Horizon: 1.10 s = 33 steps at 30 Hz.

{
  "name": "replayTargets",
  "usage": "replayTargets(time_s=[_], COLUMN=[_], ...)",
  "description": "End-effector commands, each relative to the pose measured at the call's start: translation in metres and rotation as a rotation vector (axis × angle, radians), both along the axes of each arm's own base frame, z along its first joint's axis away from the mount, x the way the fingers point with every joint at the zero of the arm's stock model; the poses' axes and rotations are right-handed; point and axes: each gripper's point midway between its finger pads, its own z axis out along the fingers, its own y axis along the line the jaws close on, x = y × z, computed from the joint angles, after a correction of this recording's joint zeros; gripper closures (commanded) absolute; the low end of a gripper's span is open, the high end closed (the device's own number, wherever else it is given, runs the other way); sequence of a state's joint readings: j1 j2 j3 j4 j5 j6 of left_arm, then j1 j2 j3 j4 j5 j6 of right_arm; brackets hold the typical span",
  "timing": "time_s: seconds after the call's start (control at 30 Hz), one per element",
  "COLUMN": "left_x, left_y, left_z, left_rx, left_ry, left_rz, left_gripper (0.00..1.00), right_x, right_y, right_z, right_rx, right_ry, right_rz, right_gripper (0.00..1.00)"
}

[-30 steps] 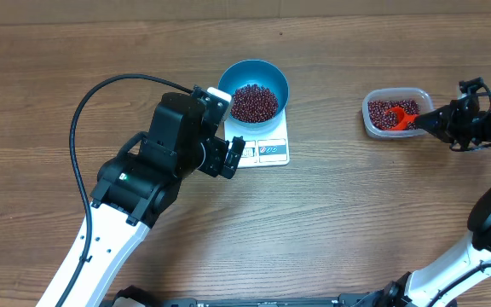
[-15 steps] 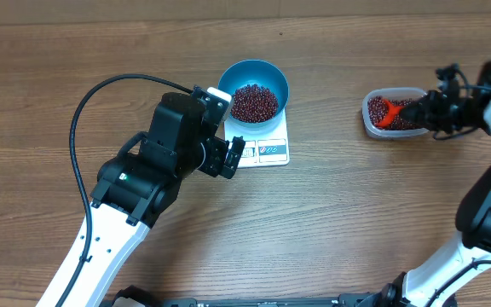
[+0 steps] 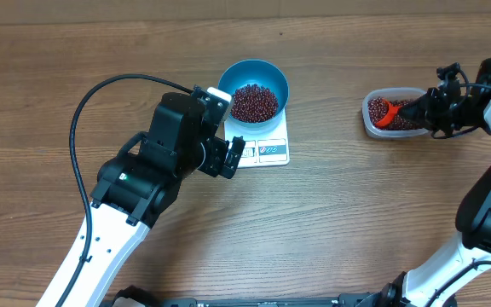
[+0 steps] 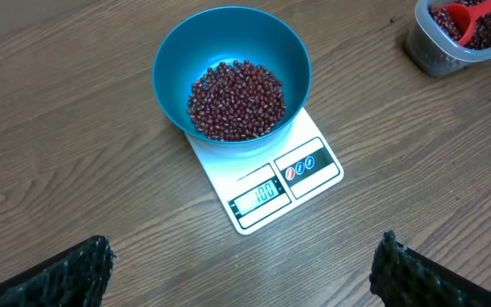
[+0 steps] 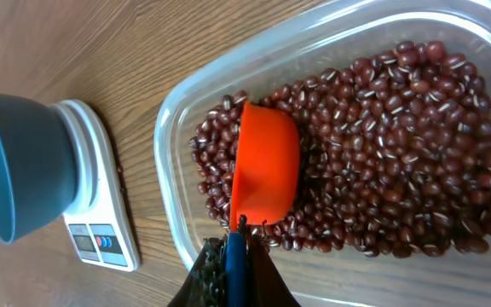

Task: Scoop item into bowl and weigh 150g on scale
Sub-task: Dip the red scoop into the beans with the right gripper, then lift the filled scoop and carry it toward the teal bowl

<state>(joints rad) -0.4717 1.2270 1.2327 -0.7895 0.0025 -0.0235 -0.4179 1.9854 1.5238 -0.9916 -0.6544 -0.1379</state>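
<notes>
Now, one heap of beans [image 4: 235, 100] fills the bottom of the blue bowl [image 4: 228, 34]. The bowl stands on the white scale [image 4: 267, 192], straight ahead of your left hand [image 4: 237, 281]. The scale's display [image 4: 256, 193] faces that hand and appears to read 100. Your left hand hovers above the worktop [image 4: 75, 170] with its fingers [image 4: 58, 273] spread wide apart, holding nothing.

More beans lie in the clear tub [image 5: 173, 119], directly in front of your right hand [image 5: 233, 256]. That hand is clamped on the handle of the orange scoop [image 5: 265, 166]. The scoop's cup is pressed, rounded side up, into the beans at the end of the tub farther from the hand, which is the end nearer the scale.

Compared with a second ago, your right hand has reached farther across the tub and carried the scoop from the nearer half to the far end. Over the last half second it has barely shifted. The left hand, bowl and scale are where they were.
</notes>
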Motion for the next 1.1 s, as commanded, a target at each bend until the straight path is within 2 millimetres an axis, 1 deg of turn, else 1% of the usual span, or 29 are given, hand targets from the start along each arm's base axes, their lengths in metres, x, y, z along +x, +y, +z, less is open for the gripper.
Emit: replayTargets(time_s=[0.0,0.07,0.3,0.47,0.67,0.73,0.87,1.07], left_x=[0.0,0.0,0.0,0.0,0.0,0.0,0.0,0.0], left_y=[0.001,0.001,0.001,0.001,0.001,0.001,0.001,0.001], left_z=[-0.004,-0.004,-0.004,-0.004,-0.004,-0.004,-0.004,-0.004], left_rx=[0.007,0.007,0.007,0.007,0.007,0.007,0.007,0.007], left_ry=[0.007,0.007,0.007,0.007,0.007,0.007,0.007,0.007], left_rz=[0.008,0.008,0.008,0.008,0.008,0.008,0.008,0.008], left_gripper=[0.01,0.0,0.0,0.0,0.0,0.0,0.0,0.01], right_x=[-0.001,-0.001,-0.004,-0.012,-0.02,-0.022,-0.026,-0.023], right_y=[0.003,0.004,-0.006,-0.018,-0.023,-0.027,-0.023,-0.016], right_z=[0.006,0.012,0.026,0.03,0.04,0.041,0.051,0.071], right_rx=[0.105,0.15,0.253,0.283,0.338,0.345,0.399,0.499], right_ry=[-0.042,-0.076,-0.136,-0.143,-0.189,-0.185,-0.229,-0.293], right_rz=[0.013,0.021,-0.007,-0.032,-0.026,-0.039,-0.022,-0.02], right_gripper=[0.96,0.96,0.96,0.96,0.96,0.96,0.96,0.96])
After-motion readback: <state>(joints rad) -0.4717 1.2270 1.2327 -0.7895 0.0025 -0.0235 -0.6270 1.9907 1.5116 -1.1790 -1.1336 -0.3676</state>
